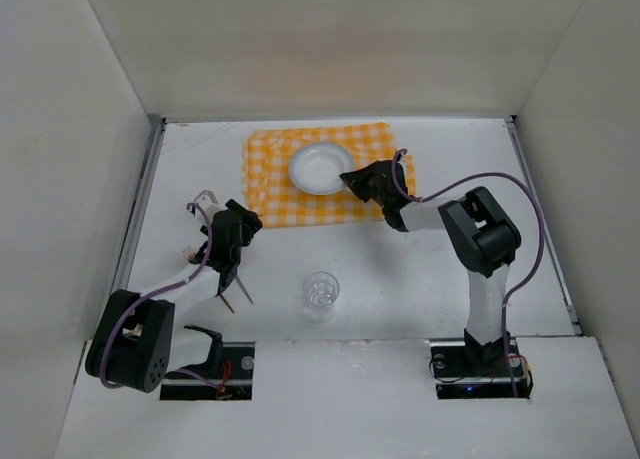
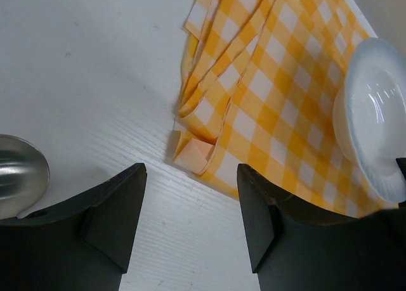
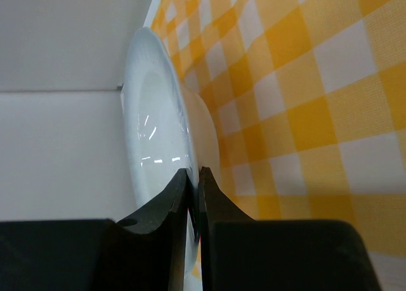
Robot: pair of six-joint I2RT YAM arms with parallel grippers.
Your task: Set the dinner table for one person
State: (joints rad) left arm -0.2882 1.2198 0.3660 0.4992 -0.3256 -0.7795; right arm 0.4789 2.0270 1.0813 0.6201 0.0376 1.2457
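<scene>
The white dinner table point(image 1: 420, 279) carries an orange-and-white checked cloth point(image 1: 300, 204) at the back centre. A white plate point(image 1: 318, 167) lies on the cloth. My right gripper point(image 1: 350, 180) is shut on the plate's near-right rim, and the right wrist view shows the rim point(image 3: 190, 145) pinched between the closed fingers point(image 3: 194, 170). My left gripper point(image 1: 243, 223) hovers open and holds nothing, just short of the cloth's folded near-left corner point(image 2: 193, 153). Bare table shows between its fingers point(image 2: 190, 167). A metal spoon bowl point(image 2: 19, 177) lies left of them.
A clear glass point(image 1: 321, 290) stands in front of the cloth, near the table's middle. Thin metal cutlery point(image 1: 238, 291) lies left of the glass, under the left arm. White walls close in the table on three sides, with metal rails point(image 1: 140, 209) along its edges.
</scene>
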